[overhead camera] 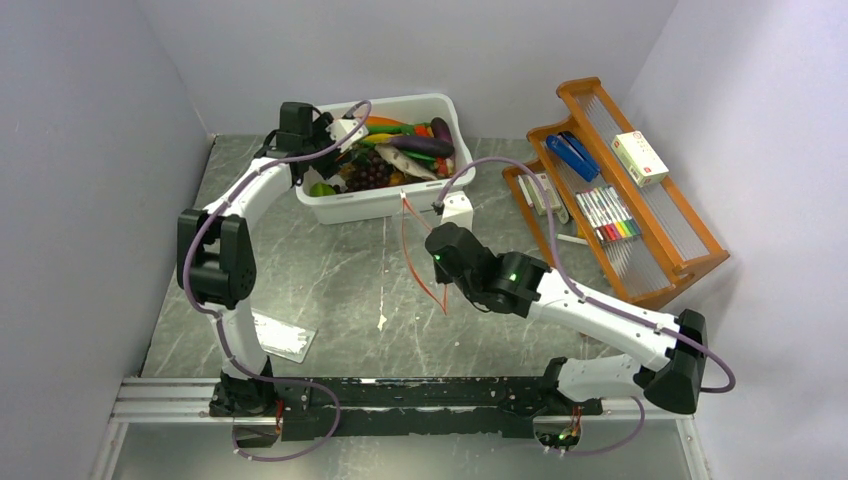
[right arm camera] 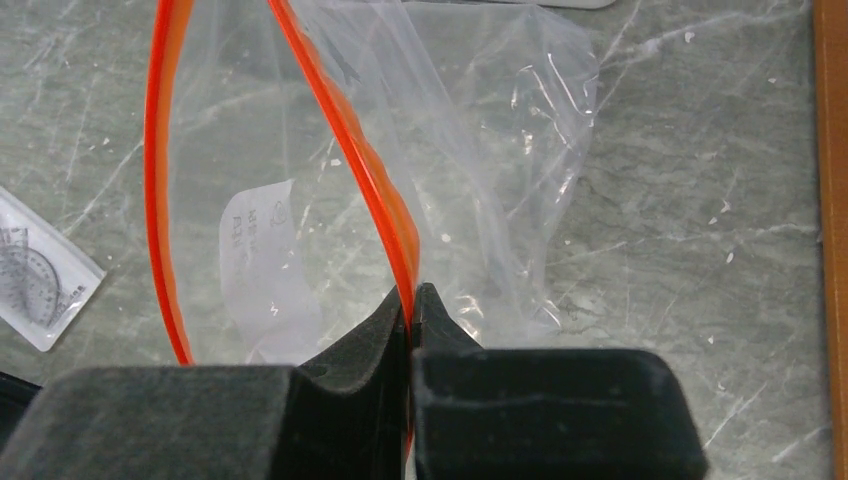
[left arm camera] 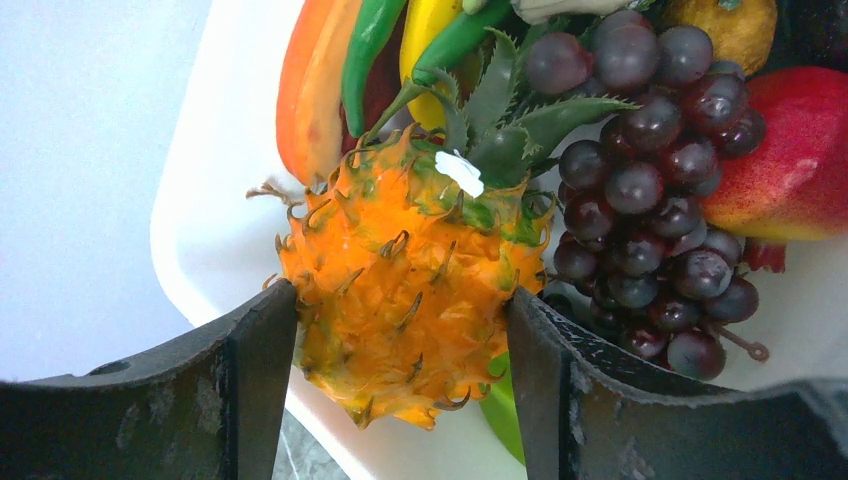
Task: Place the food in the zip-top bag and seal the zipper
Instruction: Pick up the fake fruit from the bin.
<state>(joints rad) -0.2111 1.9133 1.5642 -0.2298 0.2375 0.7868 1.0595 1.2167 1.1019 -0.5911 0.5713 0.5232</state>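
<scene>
My left gripper [left arm camera: 398,300] hangs over the white tub [overhead camera: 345,205] and is shut on the orange pineapple [left arm camera: 400,250], one finger on each side, its green crown pointing away. The grape bunch [left arm camera: 650,180] lies just right of it, and a green piece [left arm camera: 505,410] shows under it. My right gripper [right arm camera: 412,295] is shut on the orange-red zipper [right arm camera: 340,130] of the clear zip-top bag [right arm camera: 480,150] with its white label [right arm camera: 265,260]. It holds the bag over the mid-table, mouth open in a loop [overhead camera: 405,250]. In the top view the left gripper [overhead camera: 330,150] is at the tub's left end.
The tub also holds chillies, a banana and a red fruit [left arm camera: 800,170]. An orange rack [overhead camera: 640,260] with markers, a blue stapler and a box stands at the right. A bagged protractor lies on the table near the left arm's base.
</scene>
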